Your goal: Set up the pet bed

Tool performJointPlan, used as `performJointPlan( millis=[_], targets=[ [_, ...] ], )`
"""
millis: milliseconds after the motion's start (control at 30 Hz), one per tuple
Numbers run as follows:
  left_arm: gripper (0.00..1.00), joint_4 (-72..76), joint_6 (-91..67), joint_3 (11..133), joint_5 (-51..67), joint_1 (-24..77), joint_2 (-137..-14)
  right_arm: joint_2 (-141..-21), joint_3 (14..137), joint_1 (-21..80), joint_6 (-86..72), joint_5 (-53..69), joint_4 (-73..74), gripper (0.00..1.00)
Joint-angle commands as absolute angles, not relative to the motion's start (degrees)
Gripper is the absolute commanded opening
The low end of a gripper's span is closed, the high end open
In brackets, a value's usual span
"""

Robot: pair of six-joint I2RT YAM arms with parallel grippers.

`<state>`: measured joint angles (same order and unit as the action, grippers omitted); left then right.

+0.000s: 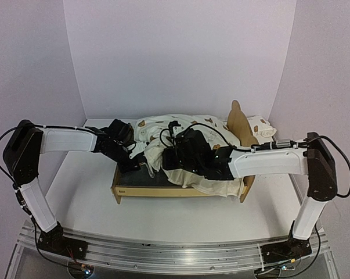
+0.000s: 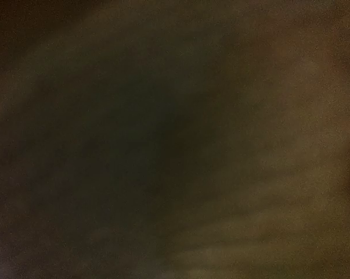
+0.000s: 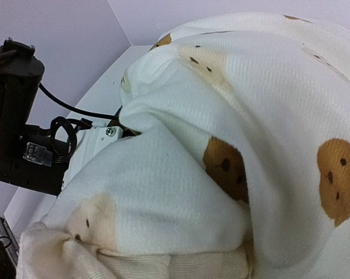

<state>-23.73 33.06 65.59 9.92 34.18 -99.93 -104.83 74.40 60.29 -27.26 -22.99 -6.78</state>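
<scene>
The jaws of the right gripper [image 1: 173,154] are closed, it seems on a fold of the mattress cushion [image 3: 221,116], which is bunched up on the pet bed [image 1: 163,190] on the bench [image 1: 82,197]. I think it is best to pull slowly and lay the cushion flat in the bed. The left gripper is at the left end of the bed and its camera sees only dark, so I cannot tell about its jaws.
</scene>
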Motion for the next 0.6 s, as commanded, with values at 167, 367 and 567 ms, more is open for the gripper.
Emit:
performJointPlan(
  millis=[167,367,567],
  targets=[
    [0.00,-33.5,34.6,69.6,14.3,33.9,-93.7,-99.4,72.5,58.4,-25.9,-23.2,-10.5,0.00],
    [0.00,-42.8,40.4,66.7,24.4,34.3,-80.1,-98.0,71.1,57.7,-25.9,-21.6,-10.4,0.00],
    [0.00,-48.1,40.6,62.6,30.6,35.7,-71.4,-98.7,71.1,57.7,-28.0,-18.0,-9.9,0.00]
  ],
)
